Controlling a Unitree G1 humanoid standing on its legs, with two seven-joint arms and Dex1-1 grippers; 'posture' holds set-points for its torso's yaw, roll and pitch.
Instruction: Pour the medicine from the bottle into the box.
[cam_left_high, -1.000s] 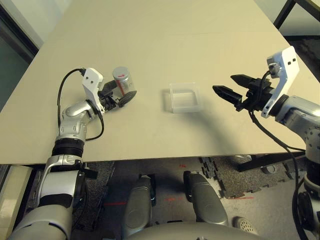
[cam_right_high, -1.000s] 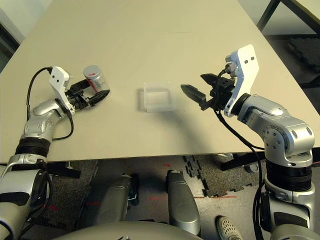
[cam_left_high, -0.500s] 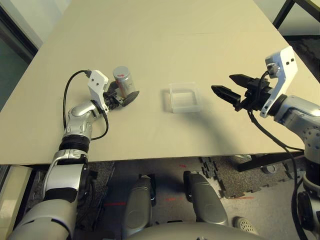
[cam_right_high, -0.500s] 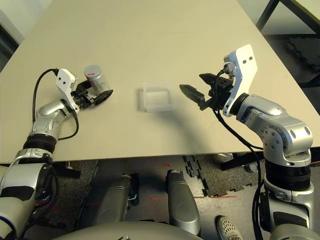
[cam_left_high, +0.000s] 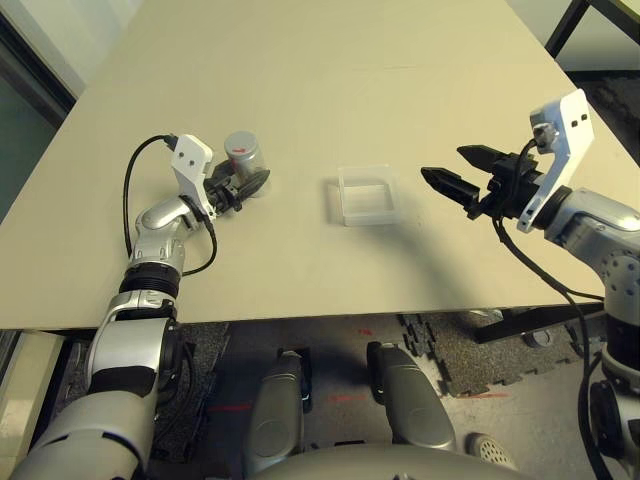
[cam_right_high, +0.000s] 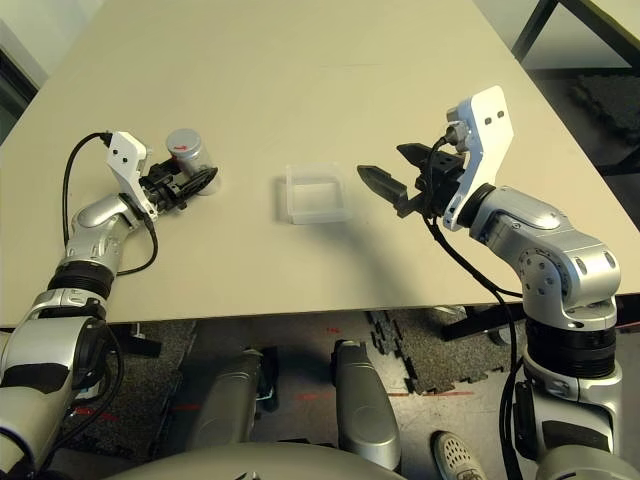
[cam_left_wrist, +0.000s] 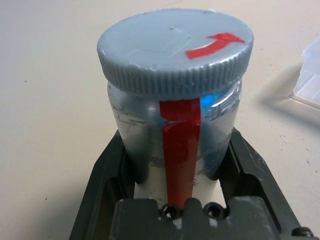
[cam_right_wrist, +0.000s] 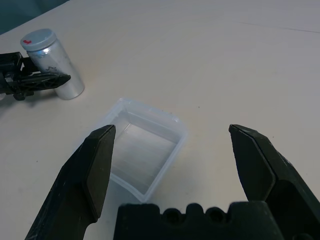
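Bottle capped, upright in left hand; box apart.

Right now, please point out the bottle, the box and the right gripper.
bottle (cam_left_wrist: 175, 145), left wrist view, on the red strip on its side.
box (cam_left_high: 367, 195), left eye view, on its clear floor.
right gripper (cam_left_high: 455, 172), left eye view, midway between its open fingertips.

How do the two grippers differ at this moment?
The left gripper is shut on the bottle; the right gripper is open and holds nothing. The left one is low at the table; the right one hangs above it, beside the box. Both point inward.
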